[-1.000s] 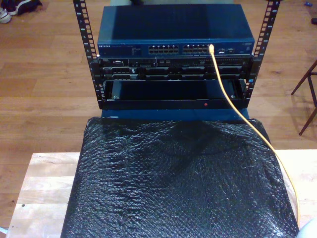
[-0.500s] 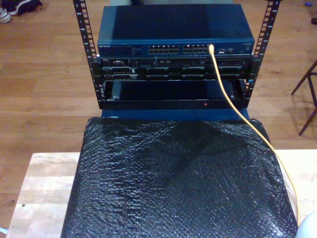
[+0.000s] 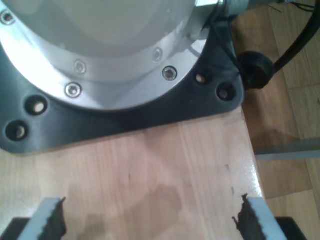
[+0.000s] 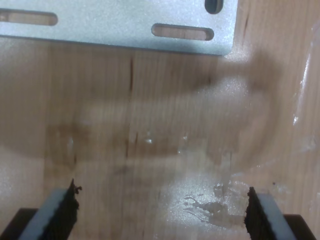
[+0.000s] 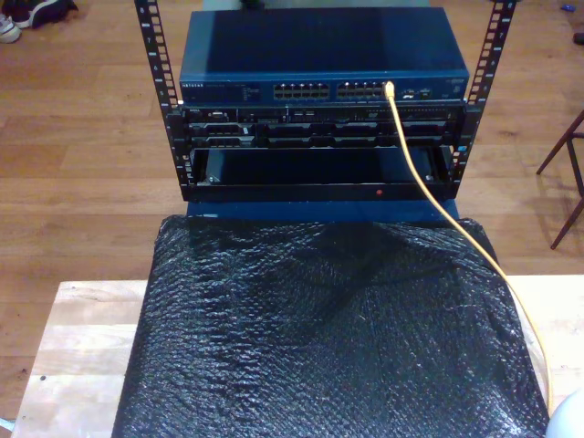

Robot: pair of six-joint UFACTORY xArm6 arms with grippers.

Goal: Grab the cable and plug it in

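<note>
My first gripper hangs over pale wooden tabletop, jaws spread wide, nothing between the serrated pads. Just ahead of those fingertips sits a black base plate with a round silver arm base bolted onto it, and beyond the table edge a black cord trails over the floor.

My second gripper is parted wide too, empty, over wood that carries a glossy smear. Ahead of its tips lies a slotted metal bracket.

The exterior view gives what the wrist cameras do not: the cable, yellow-orange, well away from both sets of jaws. Its tip sits at a port on the front of the blue network switch, which rides at the top of a black rack. From there the cable drops down the rack face, crosses the corner of the black textured mat and runs off toward the exterior view's lower right, where a pale rounded arm part peeks in.
</note>
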